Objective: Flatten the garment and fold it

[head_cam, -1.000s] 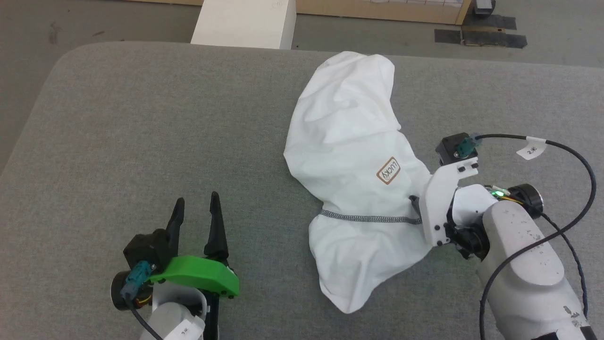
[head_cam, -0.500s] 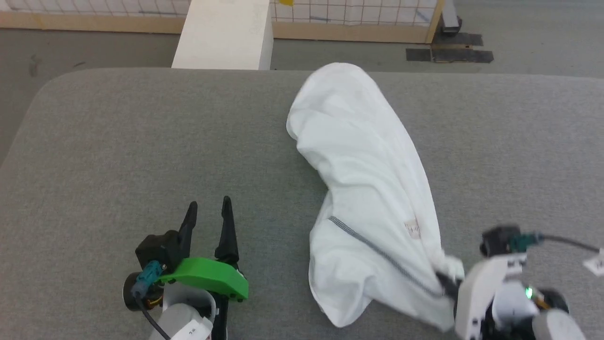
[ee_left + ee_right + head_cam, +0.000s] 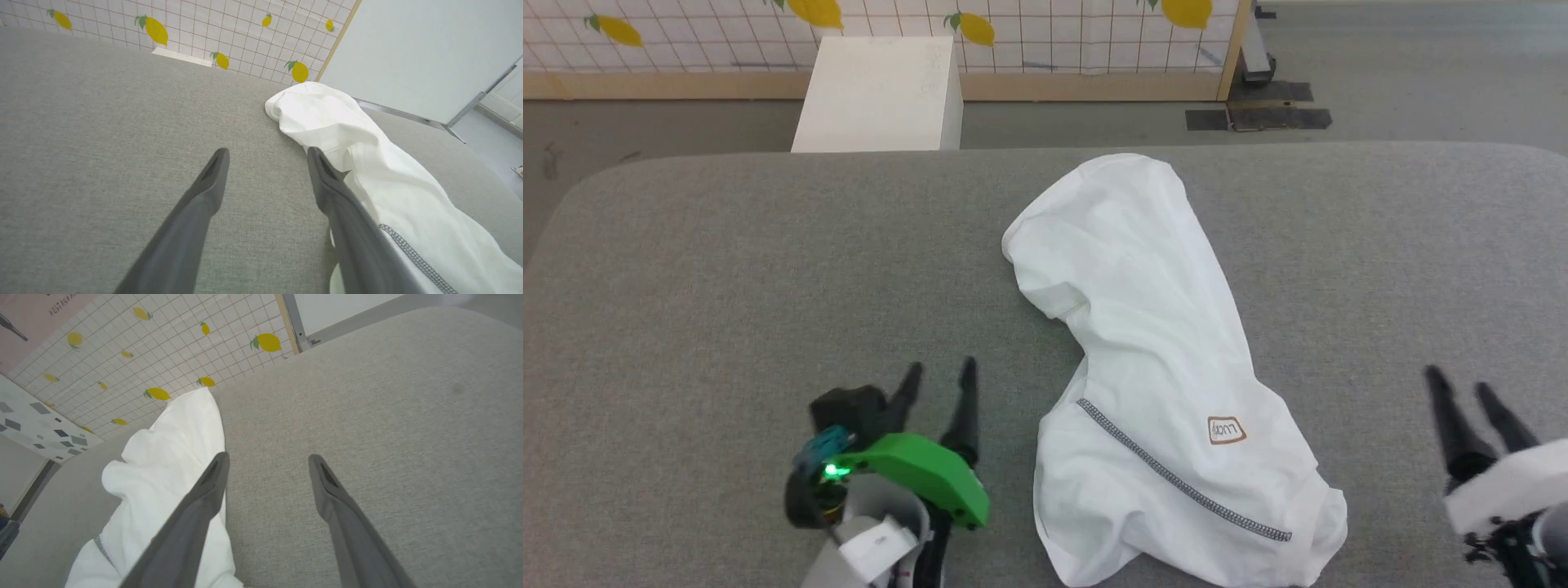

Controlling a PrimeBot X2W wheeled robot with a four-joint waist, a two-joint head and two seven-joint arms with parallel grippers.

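- Bench (image 3: 727, 269): grey woven covering, rounded far corners, flat and level across the head view.
- Room beyond the far edge: grey floor (image 3: 1421, 65), a white grid-tiled wall (image 3: 1054, 33) printed with yellow lemons, and a wooden skirting strip (image 3: 1094, 86) along its base. Dark tape patch (image 3: 1258, 118) on the floor near a wooden post.
- White box (image 3: 874, 90) stands on the floor just behind the bench's far edge, left of centre. Its top face is plain and closed; cannot tell what it holds.
- Garment (image 3: 1143, 327) lies on the bench right of centre, crumpled, not flat and not folded. Its narrow end reaches near the far edge and its wide end spreads out at the near edge.
- Logo patch (image 3: 1226, 429) faces up on the wide end. A grey zigzag seam (image 3: 1176, 482) runs diagonally below it toward the near edge.
- Left gripper (image 3: 941, 365), under a green wrist cover (image 3: 915, 469): fingers spread apart, nothing between them. It sits at the near edge, just beside the garment's left side and not touching it.
- Right gripper (image 3: 1456, 380): fingers likewise parted and empty, near the bench's near right corner, apart from the garment's right side.
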